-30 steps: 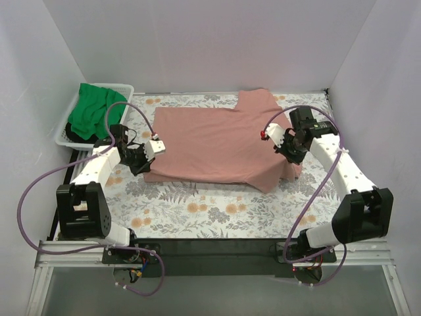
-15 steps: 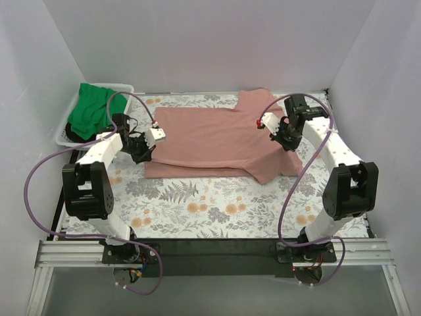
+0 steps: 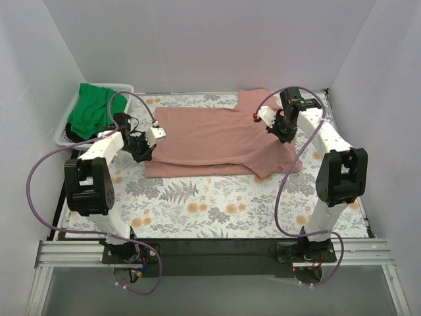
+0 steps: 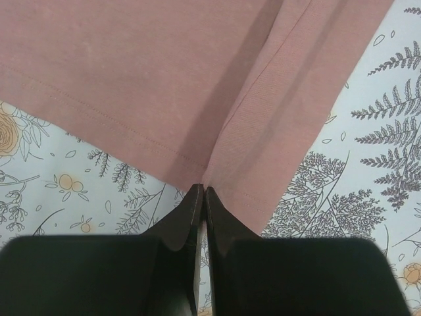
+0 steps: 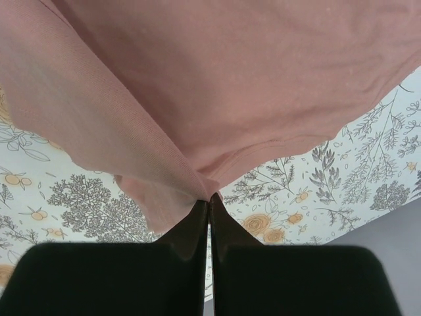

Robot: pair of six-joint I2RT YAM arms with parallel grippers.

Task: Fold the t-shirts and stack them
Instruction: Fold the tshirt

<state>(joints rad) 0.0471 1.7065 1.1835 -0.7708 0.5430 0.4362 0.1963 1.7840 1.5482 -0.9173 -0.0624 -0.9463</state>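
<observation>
The salmon-pink t-shirt [image 3: 210, 141] lies spread across the middle of the floral cloth, its near part doubled over. My left gripper [image 3: 146, 153] is at the shirt's left edge, shut on a pinch of the hem [image 4: 217, 158] and lifting it into a ridge. My right gripper [image 3: 284, 133] is at the shirt's right side, shut on a raised fold of pink cloth [image 5: 158, 164] well above the table. The green t-shirt [image 3: 92, 112] sits bunched in the basket at the far left.
A white slotted basket [image 3: 123, 88] stands at the far-left corner. The floral cloth [image 3: 217, 204] covers the table. White walls close in the back and both sides. The arm bases and purple cables sit along the near edge.
Both grippers have moved toward the back wall, the right one farther, drawing the pink shirt's near edge back with them. Both stay shut on the cloth.
</observation>
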